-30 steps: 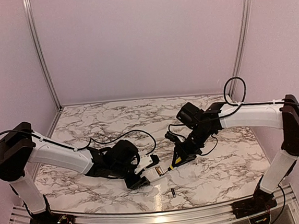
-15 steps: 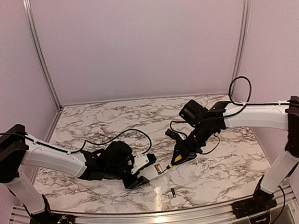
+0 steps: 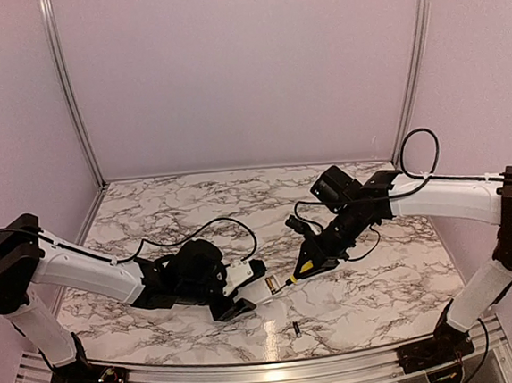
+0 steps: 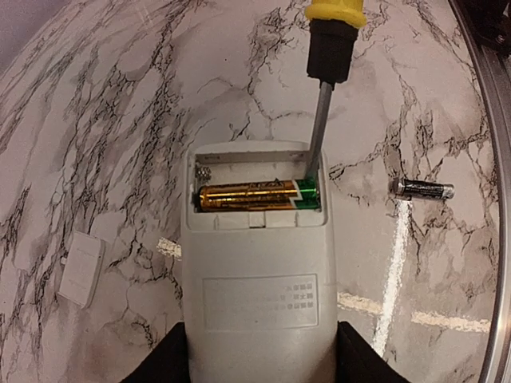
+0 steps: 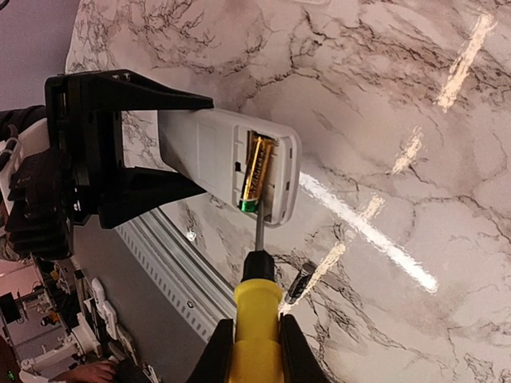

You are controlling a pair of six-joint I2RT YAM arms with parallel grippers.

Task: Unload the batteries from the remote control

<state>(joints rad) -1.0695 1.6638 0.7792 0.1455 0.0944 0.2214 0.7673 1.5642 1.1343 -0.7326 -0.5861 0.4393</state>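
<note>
My left gripper (image 4: 262,355) is shut on the sides of the white remote control (image 4: 255,271), held back-side up with its battery recess open. One gold and green battery (image 4: 255,195) lies in the recess; the slot beside it is empty. A second, dark battery (image 4: 423,188) lies loose on the marble to the right. My right gripper (image 5: 254,347) is shut on a yellow-handled screwdriver (image 5: 254,315), whose metal tip rests at the green end of the battery (image 5: 257,171) in the remote control (image 5: 211,148). From above, the remote control (image 3: 253,286) and the loose battery (image 3: 297,329) sit near the front edge.
A small white battery cover (image 4: 81,270) lies flat on the marble to the left of the remote. The aluminium rail at the table's front edge (image 3: 272,369) runs just beyond the loose battery. Black cables trail behind both wrists.
Both arms have shifted a little: the left gripper and remote rose slightly, and the right gripper with the screwdriver edged up. The tip stays at the recess.
</note>
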